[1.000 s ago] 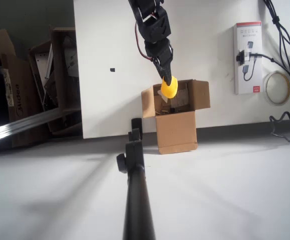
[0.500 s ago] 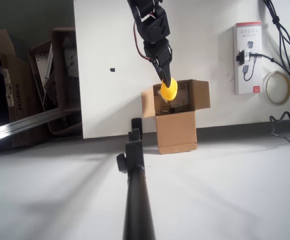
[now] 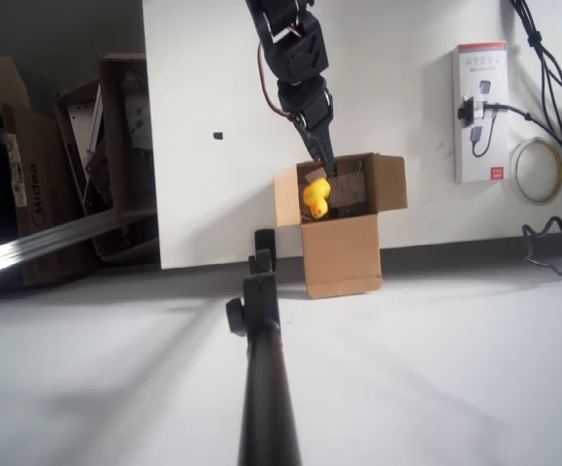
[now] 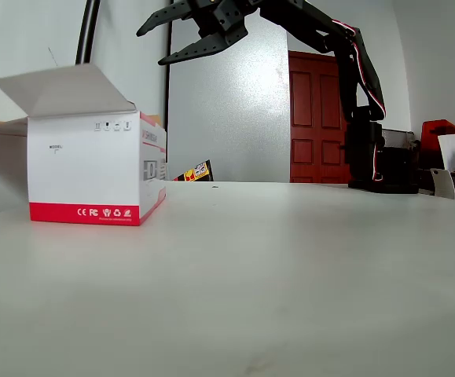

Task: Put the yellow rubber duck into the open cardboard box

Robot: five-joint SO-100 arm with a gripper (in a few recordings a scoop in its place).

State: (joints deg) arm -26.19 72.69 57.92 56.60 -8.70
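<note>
In the overhead view, the yellow rubber duck (image 3: 315, 197) lies inside the open cardboard box (image 3: 342, 254), near its left wall, below the upright flaps. The box stands at the edge of the white desk (image 3: 387, 107). The black gripper (image 3: 321, 165) hangs just above the duck, at the box opening. In the fixed view, the gripper (image 4: 158, 43) is above the desk, and its fingers (image 4: 181, 53) are spread apart and hold nothing. A white-and-red retail package (image 4: 93, 167) stands on the left.
</note>
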